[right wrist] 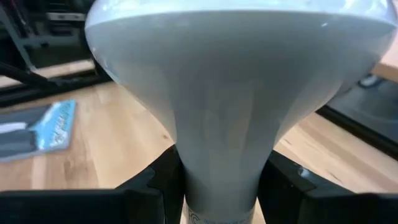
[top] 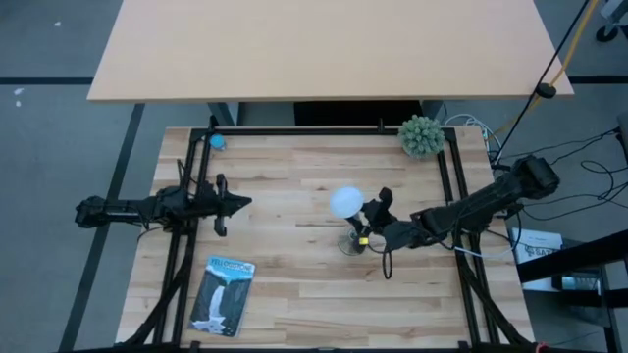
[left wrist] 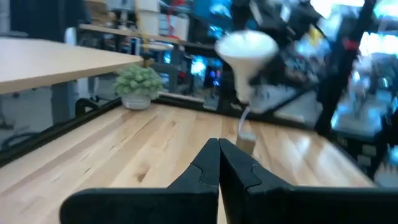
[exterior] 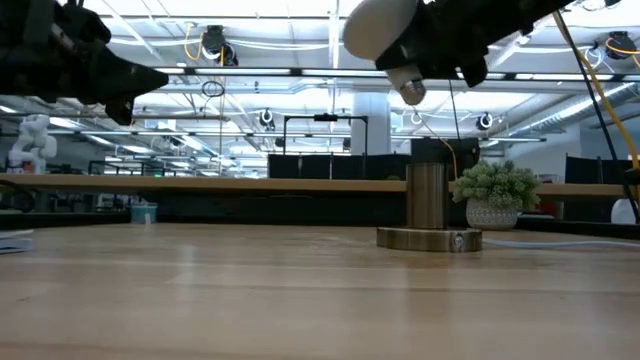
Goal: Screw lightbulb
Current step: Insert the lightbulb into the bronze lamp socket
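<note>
The white lightbulb (top: 345, 202) has a round frosted globe and a narrower neck; it is held in the air by my right gripper (top: 374, 218), shut on it, above and a little left of the socket base (top: 351, 243). In the low view the bulb (exterior: 378, 28) tilts, its metal screw end (exterior: 409, 90) pointing down toward the upright socket post (exterior: 426, 195). It also shows in the left wrist view (left wrist: 245, 53). My left gripper (top: 242, 202) is shut and empty at the table's left, its fingers (left wrist: 219, 163) closed together. My right gripper pinches the bulb's narrow neck (right wrist: 221, 180) between its two fingers (right wrist: 160, 180), one on each side. The fingers come nearly level from the table's right. The bulb is lifted clear, tilted, its globe toward the left and its screw end (exterior: 409, 90) above the socket post.
A small green potted plant (top: 421, 136) stands at the table's far right corner. A blue packet (top: 223, 294) lies near the front left. A small blue object (top: 217, 142) sits at the far left. A white cord (top: 471, 253) runs from the socket base to the right.
</note>
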